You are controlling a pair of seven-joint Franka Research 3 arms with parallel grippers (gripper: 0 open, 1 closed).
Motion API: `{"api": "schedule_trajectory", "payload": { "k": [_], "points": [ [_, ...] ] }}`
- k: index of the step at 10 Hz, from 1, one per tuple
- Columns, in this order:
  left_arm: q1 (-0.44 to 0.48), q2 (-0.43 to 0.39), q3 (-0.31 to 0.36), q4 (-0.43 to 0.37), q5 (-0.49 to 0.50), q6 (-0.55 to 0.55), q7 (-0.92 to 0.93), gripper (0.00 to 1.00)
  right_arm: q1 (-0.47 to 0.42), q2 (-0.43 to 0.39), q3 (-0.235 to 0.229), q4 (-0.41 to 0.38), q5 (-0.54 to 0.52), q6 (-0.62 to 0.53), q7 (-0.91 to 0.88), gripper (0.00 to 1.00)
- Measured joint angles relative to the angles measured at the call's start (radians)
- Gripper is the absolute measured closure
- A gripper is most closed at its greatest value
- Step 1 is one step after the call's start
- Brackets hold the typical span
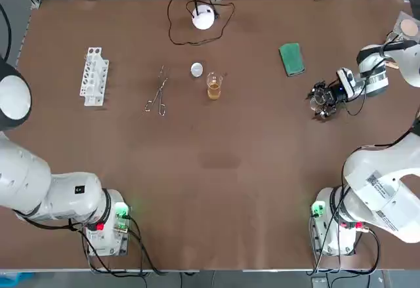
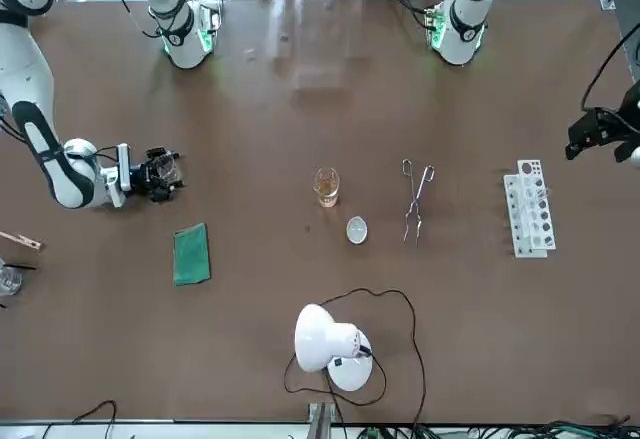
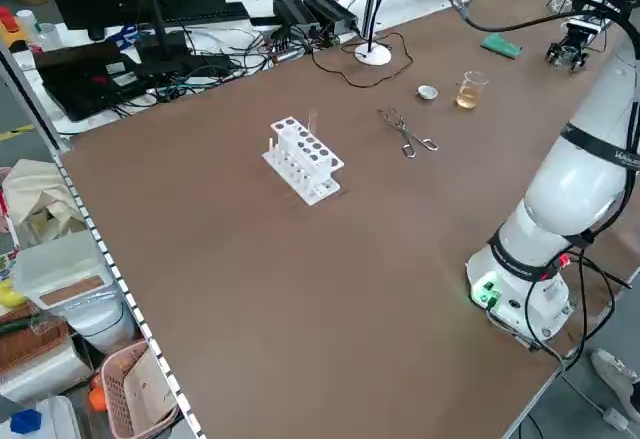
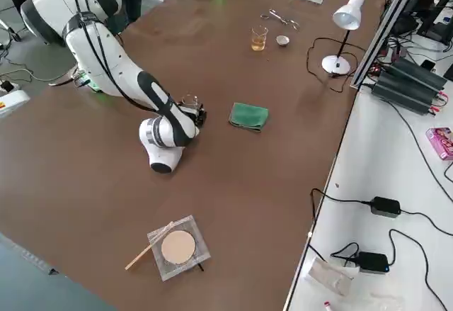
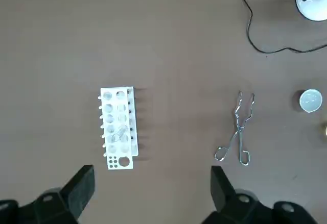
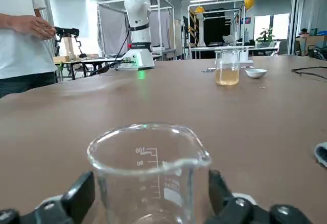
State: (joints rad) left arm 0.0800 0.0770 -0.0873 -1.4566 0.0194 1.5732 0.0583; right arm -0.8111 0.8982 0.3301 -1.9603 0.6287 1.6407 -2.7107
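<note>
Over the left edge of the surface point(image 1: 216, 189) the left gripper point(image 5: 150, 175) hangs high, its jaws spread wide with nothing between them. The overhead view does not show it, and the front view shows only a dark shape at the picture's edge. Below it stands a white test-tube rack point(image 1: 94, 76). Right of the rack lie metal tongs point(image 1: 157, 94), then a small white dish point(image 1: 197, 70) and, just beside it, a small beaker of amber liquid point(image 1: 214, 86). Farther back stands a white desk lamp point(image 1: 203, 17), its black cable point(image 1: 176, 35) looped about the base. A folded green cloth point(image 1: 291, 59) lies right of these, near the right gripper point(image 1: 319, 102). That gripper lies low and level at the right side of the surface, its jaws opening wide around an empty glass beaker point(image 6: 148, 157). The beaker is upright and well apart from the amber one, with only bare brown surface between them. Its base is cut off in the wrist view, so whether it touches the surface cannot be told, and from overhead the clear glass is hard to make out among the dark fingers point(image 6: 82, 188). At the far right edge lie a square wire gauze with a round tan disc point(image 4: 178, 247) and a thin wooden stick point(image 4: 147, 256), partly cut off from overhead. A person in a white shirt point(image 6: 20, 35) stands beyond the surface, cut off by the frame.
</note>
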Motion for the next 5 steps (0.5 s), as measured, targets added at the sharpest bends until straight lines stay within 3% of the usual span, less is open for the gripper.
{"api": "schedule_trajectory", "payload": {
  "k": [5],
  "points": [
    [0.003,0.000,0.006,0.003,0.000,0.010,-0.001,0.00,0.000,0.000,-0.006,0.000,0.000,-0.044,0.000,0.00]
  ]
}}
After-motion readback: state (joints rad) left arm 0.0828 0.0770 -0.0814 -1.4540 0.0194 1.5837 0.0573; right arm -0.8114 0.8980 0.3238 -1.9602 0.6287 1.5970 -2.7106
